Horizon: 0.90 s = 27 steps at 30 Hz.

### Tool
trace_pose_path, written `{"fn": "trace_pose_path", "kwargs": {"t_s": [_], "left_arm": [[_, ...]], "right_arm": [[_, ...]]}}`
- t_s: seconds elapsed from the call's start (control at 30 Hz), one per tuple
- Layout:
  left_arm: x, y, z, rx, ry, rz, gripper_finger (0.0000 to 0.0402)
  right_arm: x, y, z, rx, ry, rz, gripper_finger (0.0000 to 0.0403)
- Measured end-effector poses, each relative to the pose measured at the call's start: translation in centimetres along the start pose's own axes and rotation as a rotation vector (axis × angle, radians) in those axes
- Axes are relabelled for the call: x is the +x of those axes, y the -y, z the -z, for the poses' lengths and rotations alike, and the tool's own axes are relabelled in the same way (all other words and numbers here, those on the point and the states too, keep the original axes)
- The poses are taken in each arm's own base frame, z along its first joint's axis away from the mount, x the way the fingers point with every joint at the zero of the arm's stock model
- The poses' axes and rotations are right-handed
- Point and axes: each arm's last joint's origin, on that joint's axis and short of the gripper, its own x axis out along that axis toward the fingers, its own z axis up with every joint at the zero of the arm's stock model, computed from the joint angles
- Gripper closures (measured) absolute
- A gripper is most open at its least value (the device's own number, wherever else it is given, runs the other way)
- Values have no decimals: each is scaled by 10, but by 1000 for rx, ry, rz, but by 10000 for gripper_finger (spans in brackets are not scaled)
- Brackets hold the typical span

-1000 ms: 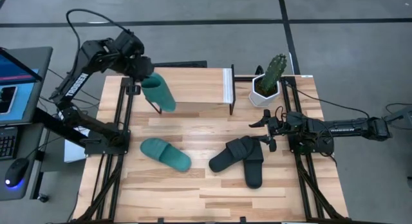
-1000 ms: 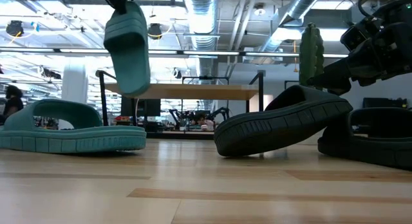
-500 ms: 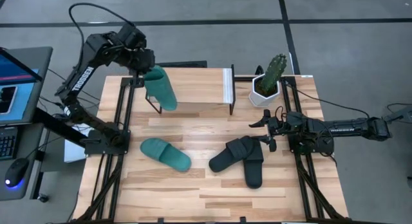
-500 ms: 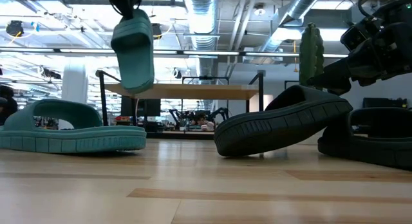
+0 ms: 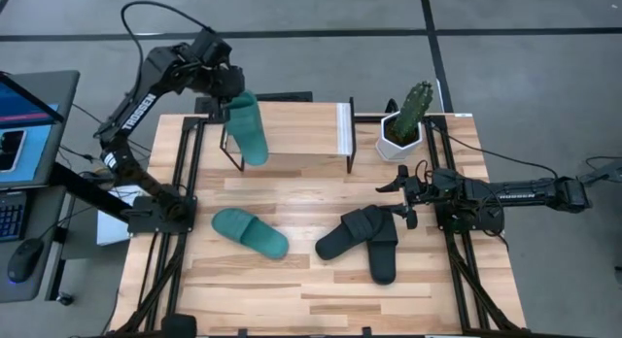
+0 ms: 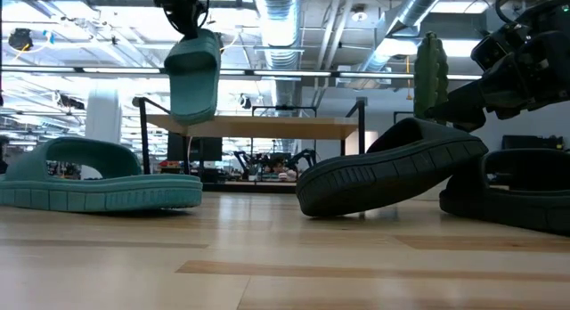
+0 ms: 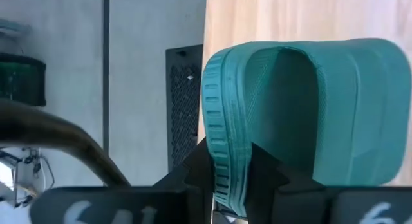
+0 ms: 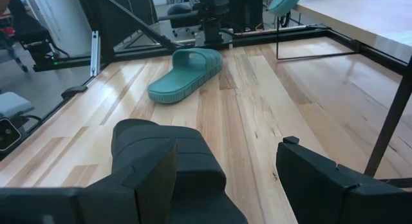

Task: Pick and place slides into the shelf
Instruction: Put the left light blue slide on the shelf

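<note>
My left gripper (image 5: 229,88) is shut on a teal slide (image 5: 248,130) that hangs over the left end of the shelf (image 5: 296,124); the low view shows the gripper (image 6: 185,14) high above the shelf top (image 6: 267,126). The second teal slide (image 5: 250,232) lies sole-down on the table. The two black slides (image 5: 348,233) (image 5: 382,253) lie together at centre right, one propped on the other. My right gripper (image 5: 400,196) (image 8: 235,169) waits open at the table's right edge, next to the black slides. My left gripper pinches the teal slide's sole at one end, on its ribbed edge (image 7: 225,169), between the two fingers (image 7: 196,176). It comes from above, pointing down. The slide (image 6: 191,78) hangs below the fingers, nearly upright and lifted clear of the table.
A cactus in a white pot (image 5: 406,124) stands at the far right corner, just right of the shelf's white edge strip (image 5: 342,129). A laptop (image 5: 24,124) sits off the table's left side. Bare wood lies along the table's near edge (image 5: 311,299).
My left gripper has moved toward the far edge and a little right, carrying the hanging teal slide from beside the shelf's left end to over its top board. The slide stays held and has swung slightly. The right arm and the other slides have kept still.
</note>
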Motion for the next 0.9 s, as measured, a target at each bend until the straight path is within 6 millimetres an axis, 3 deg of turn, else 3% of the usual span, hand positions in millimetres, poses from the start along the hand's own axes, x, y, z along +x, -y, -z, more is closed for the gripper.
{"fn": "trace_pose_path", "kwargs": {"t_s": [0.37,0.9], "left_arm": [[24,-15,-4,6,-28,-28,348],[28,-17,-5,3,-21,-42,346]], "right_arm": [[0,0,0,0,0,0,154],[0,0,0,0,0,0,154]]}}
